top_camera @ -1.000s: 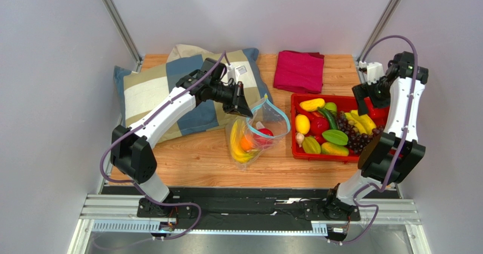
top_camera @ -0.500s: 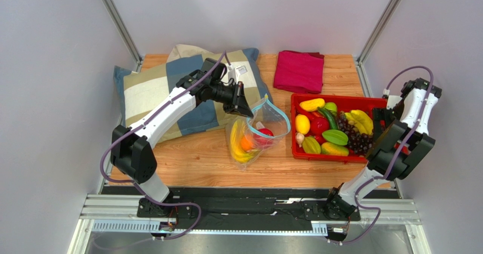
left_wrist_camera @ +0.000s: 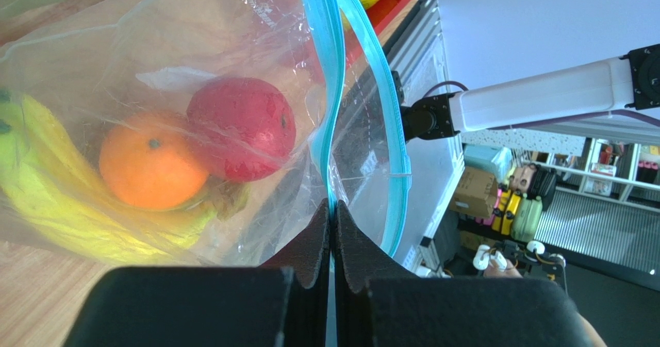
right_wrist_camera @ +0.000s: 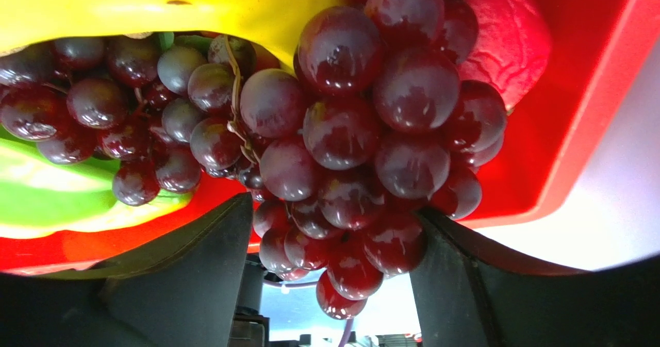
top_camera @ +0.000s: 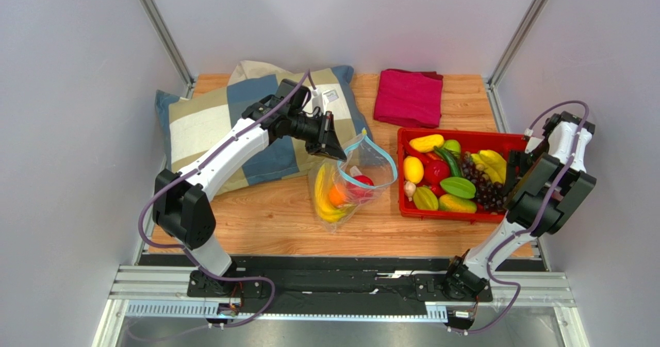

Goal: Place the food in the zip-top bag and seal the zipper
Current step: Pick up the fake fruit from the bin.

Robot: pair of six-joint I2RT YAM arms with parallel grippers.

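Three pieces already lie in the bag (top_camera: 372, 165), just left of the tray (top_camera: 465, 133): banana (left_wrist_camera: 54, 215), orange (left_wrist_camera: 146, 167) and apple (left_wrist_camera: 242, 128); my left gripper (left_wrist_camera: 331, 212) is clamped on the zipper (left_wrist_camera: 324, 68), holding the mouth agape on the side facing the tray; my right gripper (right_wrist_camera: 331, 222) hangs at the tray's right end, fingers spread either side of the grapes (right_wrist_camera: 348, 123), and I cannot quite tell whether the pads touch them. Risks, as I judge them: closing on only a few berries would let the bunch swing or drop short of the bag; a bump against the thin rim could tug the strip from my left pinch and collapse the opening; the green fruit (right_wrist_camera: 46, 192) beside the grapes may snag and spill over the tray wall.
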